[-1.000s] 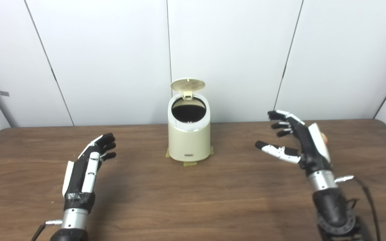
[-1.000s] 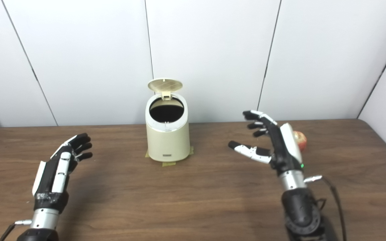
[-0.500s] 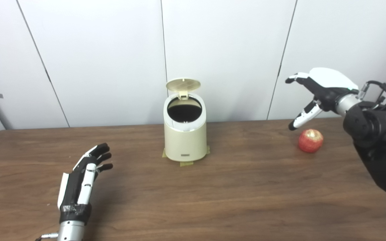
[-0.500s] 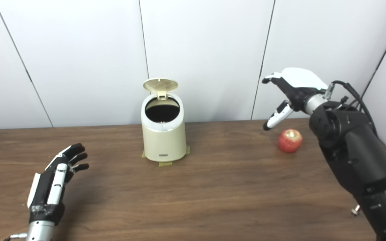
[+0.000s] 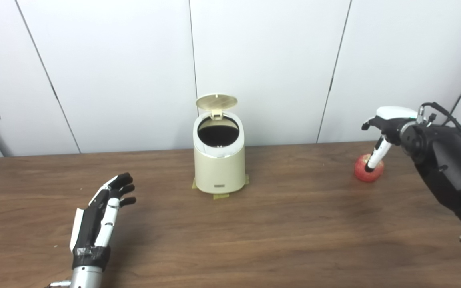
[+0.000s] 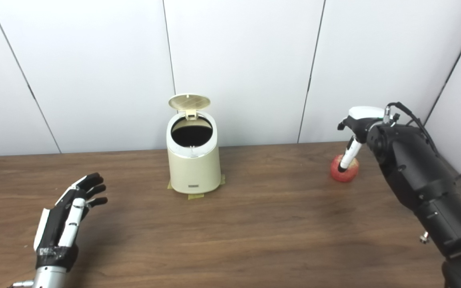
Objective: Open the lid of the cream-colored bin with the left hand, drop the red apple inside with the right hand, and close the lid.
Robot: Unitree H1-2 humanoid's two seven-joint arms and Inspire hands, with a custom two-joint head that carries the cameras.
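The cream-colored bin stands at the table's middle back on tape patches, with its round lid tipped up and its dark inside showing. The red apple lies on the table at the far right. My right hand hangs palm down just above the apple, fingers spread, with the thumb pointing down across the apple's front. It holds nothing. My left hand is open and empty, low over the table at the front left, well apart from the bin. The bin and the apple also show in the right eye view.
The brown wooden table reaches back to white wall panels right behind the bin. My right forearm stretches along the table's right side. Cables loop over the right wrist.
My right hand has moved across the table and somewhat down to just over the apple. The left hand has stayed low at the front left. The camera has shifted slightly.
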